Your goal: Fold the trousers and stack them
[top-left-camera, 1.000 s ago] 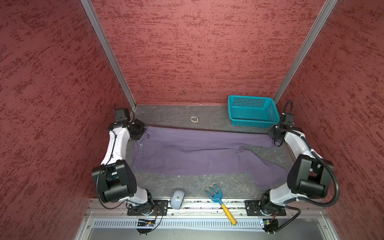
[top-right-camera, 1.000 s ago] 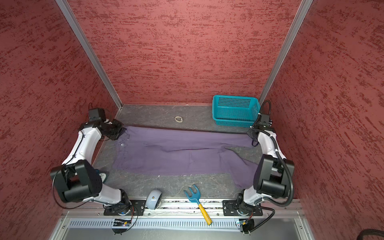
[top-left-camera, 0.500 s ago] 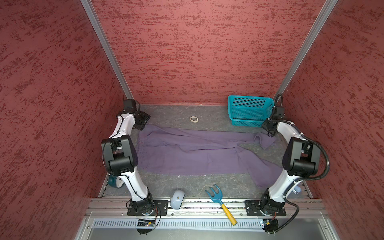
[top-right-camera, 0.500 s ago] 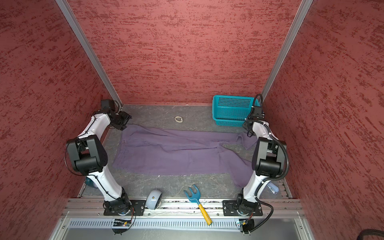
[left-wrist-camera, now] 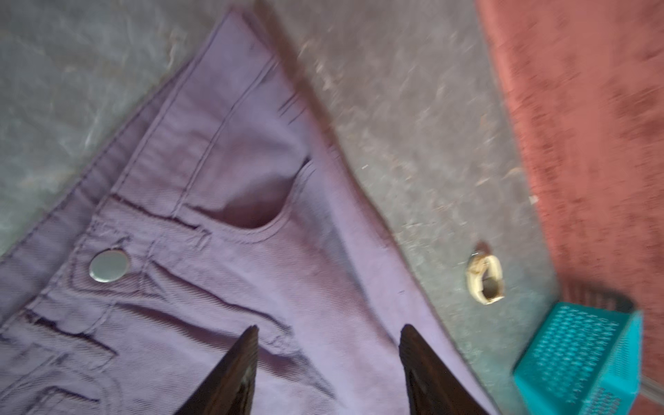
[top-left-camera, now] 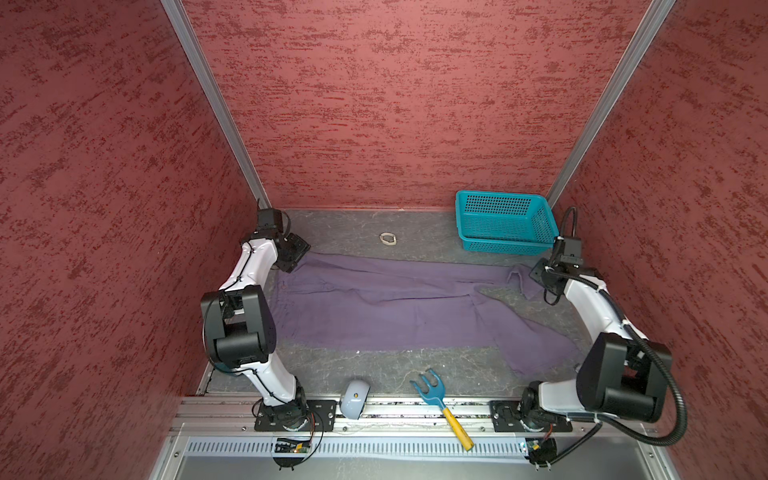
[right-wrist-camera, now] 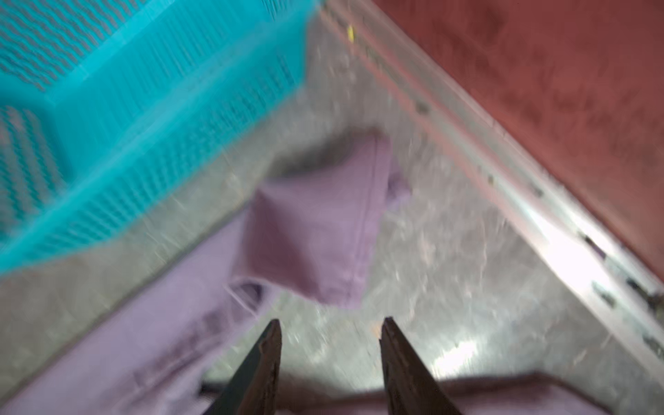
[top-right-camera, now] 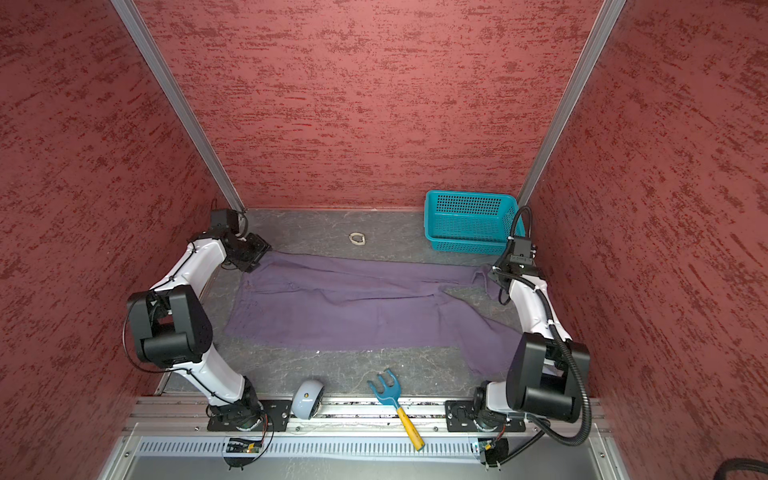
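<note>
Red textured walls close in a grey mottled surface (top-left-camera: 415,374), and the trousers (top-left-camera: 386,307) lie spread across most of its width. The waist is toward the left edge, with its far corner pointing toward but stopping short of the far left corner of the surface. One leg runs along toward the far right corner, ending just beside the teal basket (top-left-camera: 498,243) with its hem (right-wrist-camera: 323,222) flopped over on itself. The other leg slants toward the near right corner.

The left gripper (left-wrist-camera: 329,327) hangs over the waist area with its jaws standing apart and nothing pinched between them; the cloth lies flat beneath, showing a metal button (left-wrist-camera: 109,267) and a pocket opening (left-wrist-camera: 258,212). The right gripper (right-wrist-camera: 331,319) also has its jaws parted and empty, over bare surface just short of the turned-over hem.

The cloth looks like a soft twill: light, limp and not fragile. It would likely sag and drape from any single pinch rather than hold a shape. Its weave should give the pads decent friction, though it may drag on the surface. The waistband, with its stitched seams and doubled layers, looks like the firmest place to grip on the left. On the right the hem edge is the natural hold, best taken through both layers.

A small pale ring (top-left-camera: 388,239) sits near the far edge, apart from the cloth.
</note>
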Robot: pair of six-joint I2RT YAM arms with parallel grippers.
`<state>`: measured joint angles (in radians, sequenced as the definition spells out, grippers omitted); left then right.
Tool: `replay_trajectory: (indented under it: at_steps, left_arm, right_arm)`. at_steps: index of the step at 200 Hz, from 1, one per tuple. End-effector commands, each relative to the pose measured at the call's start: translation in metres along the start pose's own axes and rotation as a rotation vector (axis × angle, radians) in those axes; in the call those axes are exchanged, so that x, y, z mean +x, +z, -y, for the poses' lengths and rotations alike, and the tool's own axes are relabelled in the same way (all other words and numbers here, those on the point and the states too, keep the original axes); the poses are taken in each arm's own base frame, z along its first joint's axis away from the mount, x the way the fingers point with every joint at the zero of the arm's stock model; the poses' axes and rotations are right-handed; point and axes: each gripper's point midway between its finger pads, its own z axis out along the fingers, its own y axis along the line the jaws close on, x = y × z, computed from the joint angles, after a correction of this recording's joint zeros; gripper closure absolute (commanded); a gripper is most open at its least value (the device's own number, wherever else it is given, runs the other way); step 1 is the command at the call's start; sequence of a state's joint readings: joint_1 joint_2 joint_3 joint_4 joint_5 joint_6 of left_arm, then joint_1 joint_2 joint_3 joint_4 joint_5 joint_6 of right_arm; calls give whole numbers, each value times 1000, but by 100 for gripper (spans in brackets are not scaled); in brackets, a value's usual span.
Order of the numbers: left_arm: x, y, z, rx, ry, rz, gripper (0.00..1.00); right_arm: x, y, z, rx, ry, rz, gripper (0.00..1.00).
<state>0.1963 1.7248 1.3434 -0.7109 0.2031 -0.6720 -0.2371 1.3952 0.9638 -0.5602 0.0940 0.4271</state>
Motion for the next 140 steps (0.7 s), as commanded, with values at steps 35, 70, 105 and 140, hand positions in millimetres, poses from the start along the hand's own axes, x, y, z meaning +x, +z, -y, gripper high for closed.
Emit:
replay_trajectory:
  at_steps: [35,70,105,140]
  left_arm:
    - [0,31,-7,-12,0,-22,38]
    - [-2,47,-4,-11,-1,-35,37]
    - [-10,64,-6,-17,-16,-45,39]
    - [-24,79,2,-13,-21,-44,56]
  right_arm:
    - [44,30,2,-31,8,-95,34]
    - [48,59,7,19,36,-126,40]
    - [32,73,4,52,33,-122,62]
    - [7,65,-1,62,18,-84,93]
